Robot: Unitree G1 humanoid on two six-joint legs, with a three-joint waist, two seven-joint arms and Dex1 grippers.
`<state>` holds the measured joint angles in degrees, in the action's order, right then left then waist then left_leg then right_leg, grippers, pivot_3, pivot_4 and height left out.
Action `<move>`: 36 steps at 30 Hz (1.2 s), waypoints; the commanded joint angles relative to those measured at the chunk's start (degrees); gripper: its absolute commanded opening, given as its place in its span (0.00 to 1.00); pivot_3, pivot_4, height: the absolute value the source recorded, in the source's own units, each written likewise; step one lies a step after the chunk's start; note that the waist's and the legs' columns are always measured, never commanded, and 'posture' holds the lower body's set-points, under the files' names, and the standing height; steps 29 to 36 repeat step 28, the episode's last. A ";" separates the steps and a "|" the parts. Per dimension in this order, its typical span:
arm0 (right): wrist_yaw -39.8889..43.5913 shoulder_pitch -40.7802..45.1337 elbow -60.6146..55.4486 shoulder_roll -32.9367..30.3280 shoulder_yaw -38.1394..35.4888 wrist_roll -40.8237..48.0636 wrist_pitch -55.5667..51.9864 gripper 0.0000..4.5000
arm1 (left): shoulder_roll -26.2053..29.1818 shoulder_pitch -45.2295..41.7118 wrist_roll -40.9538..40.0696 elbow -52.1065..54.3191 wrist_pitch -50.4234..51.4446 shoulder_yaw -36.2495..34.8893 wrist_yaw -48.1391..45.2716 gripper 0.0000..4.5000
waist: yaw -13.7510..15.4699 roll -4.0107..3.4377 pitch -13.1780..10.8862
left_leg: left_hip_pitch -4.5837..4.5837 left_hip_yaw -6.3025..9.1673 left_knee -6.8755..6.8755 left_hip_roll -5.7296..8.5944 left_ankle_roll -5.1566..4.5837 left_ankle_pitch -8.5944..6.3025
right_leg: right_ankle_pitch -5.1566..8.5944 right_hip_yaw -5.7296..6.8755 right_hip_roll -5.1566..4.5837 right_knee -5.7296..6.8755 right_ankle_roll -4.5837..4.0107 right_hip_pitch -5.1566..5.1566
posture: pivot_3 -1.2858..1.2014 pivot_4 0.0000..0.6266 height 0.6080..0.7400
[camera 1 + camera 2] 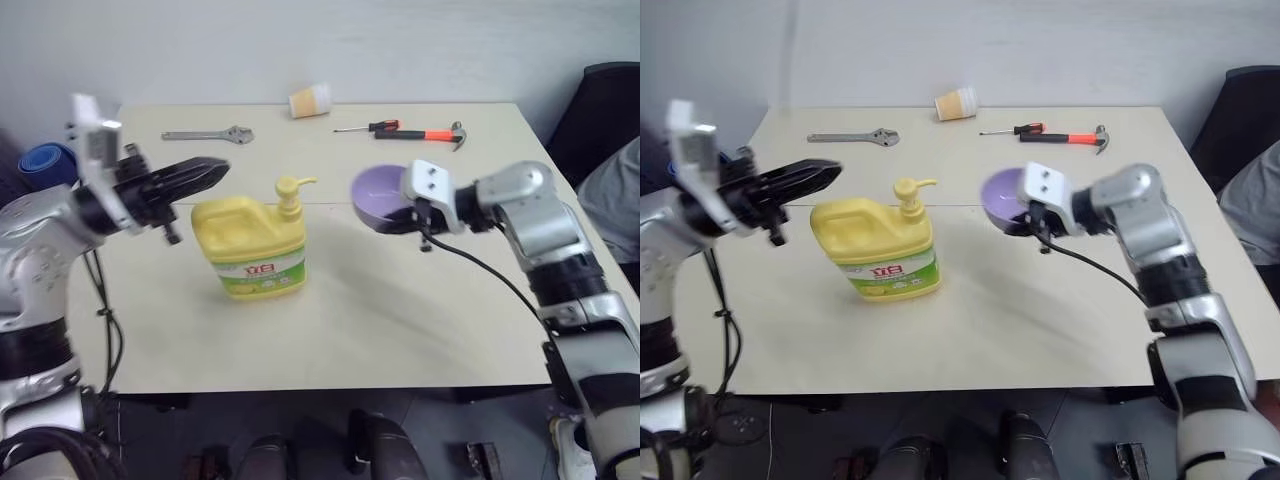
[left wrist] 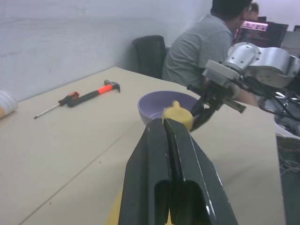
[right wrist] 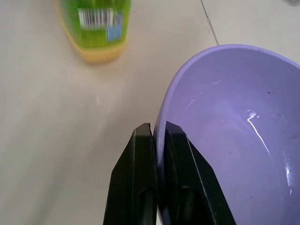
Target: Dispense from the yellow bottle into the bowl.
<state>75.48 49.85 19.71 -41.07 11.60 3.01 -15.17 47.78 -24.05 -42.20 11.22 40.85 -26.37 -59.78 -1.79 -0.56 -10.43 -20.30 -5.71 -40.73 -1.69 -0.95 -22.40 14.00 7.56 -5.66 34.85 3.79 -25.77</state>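
Observation:
The yellow bottle point(image 1: 250, 245) stands upright mid-table, its pump spout point(image 1: 293, 190) pointing right toward the bowl. The lavender bowl point(image 1: 375, 190) is just right of the pump, tilted. My right gripper point(image 3: 157, 129) is shut on the bowl's rim, one finger inside and one outside. In the head view the right gripper point(image 1: 415, 215) sits at the bowl's right side. My left gripper point(image 1: 220, 168) hangs shut and empty above the bottle's left shoulder, pointing right, apart from the pump. From the left wrist, the shut fingers point(image 2: 164, 140) line up with the pump head point(image 2: 179, 115) and bowl point(image 2: 157, 103).
At the table's far edge lie a paper cup point(image 1: 310, 100) on its side, a wrench point(image 1: 210, 135), a screwdriver point(image 1: 368, 127) and a hammer point(image 1: 432, 134). A seated person point(image 1: 612, 200) and a black chair point(image 1: 600, 100) are at the right. Bare tabletop point(image 1: 400, 310) lies in front.

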 commanded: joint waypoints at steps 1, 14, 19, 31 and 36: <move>-1.07 -8.98 -1.35 -2.83 -4.66 2.29 5.45 0.00 | 2.13 14.92 6.42 0.81 -10.35 -4.47 -6.51 0.01 | 0.10 -0.02 -0.03 | 0.14 -0.11 0.18 0.01 0.00 0.00 | 0.01 0.03 0.01 -0.04 0.01 0.07 | 0.52 0.24 1.00; -7.74 -24.83 6.75 -0.57 -14.09 8.17 28.02 0.35 | -10.41 34.59 15.03 0.76 -29.25 -1.99 -0.17 0.66 | 0.40 0.03 -0.20 | 0.17 -0.07 -0.06 0.00 -0.03 -0.01 | -0.02 -0.27 -0.49 0.13 -0.03 0.13 | 0.52 0.24 1.00; -3.70 -31.99 -3.33 -1.21 -20.30 17.08 31.83 0.72 | -11.74 38.87 18.26 0.97 -38.06 1.72 -2.36 0.87 | 0.30 0.02 -0.20 | 0.19 -0.09 -0.03 -0.02 -0.09 -0.04 | -0.02 -0.23 -0.53 0.13 -0.03 0.13 | 0.52 0.24 1.00; 4.33 -52.30 -10.59 1.85 -22.79 24.63 39.83 0.99 | -15.31 40.67 25.76 -6.85 -50.15 6.02 3.83 0.87 | 1.68 0.03 -0.19 | 0.68 -0.32 0.03 0.06 -0.43 -0.25 | -0.03 -0.15 -0.65 -0.13 0.00 0.50 | 0.52 0.24 1.00; 4.33 -52.30 -10.59 1.85 -22.79 24.63 39.83 0.99 | -15.31 40.67 25.76 -6.85 -50.15 6.02 3.83 0.87 | 1.68 0.03 -0.19 | 0.68 -0.32 0.03 0.06 -0.43 -0.25 | -0.03 -0.15 -0.65 -0.13 0.00 0.50 | 0.52 0.24 1.00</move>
